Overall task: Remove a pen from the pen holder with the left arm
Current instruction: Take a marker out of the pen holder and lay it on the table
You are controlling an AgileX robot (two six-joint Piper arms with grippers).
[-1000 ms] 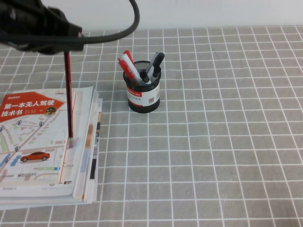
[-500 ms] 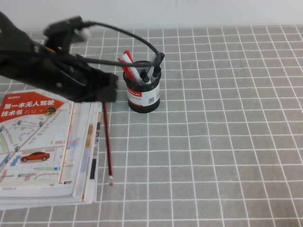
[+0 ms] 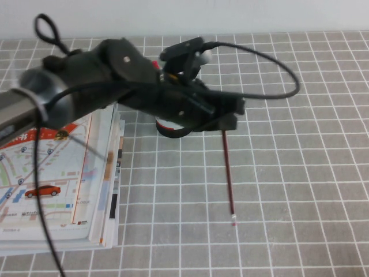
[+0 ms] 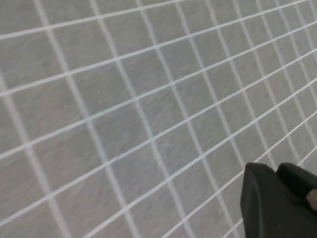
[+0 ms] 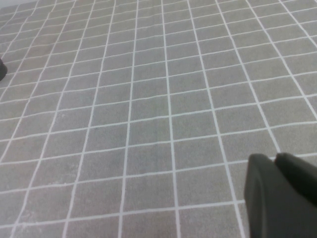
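Tabletop of grey tiles [image 3: 300,173] lies under the left pincer [image 3: 226,122], clenched on the top of a thin dark red pen [image 3: 229,173] with a pale tip. It hangs down, right of the black pen holder [image 3: 176,133]. The right pincer [image 5: 275,161] is over grey tiles.

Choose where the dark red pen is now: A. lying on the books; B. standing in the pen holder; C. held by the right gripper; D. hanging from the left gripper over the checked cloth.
D: the left gripper, jaws shut on the pen, holds it hanging over the cloth, right of the pen holder; the right gripper is apart, above the cloth.
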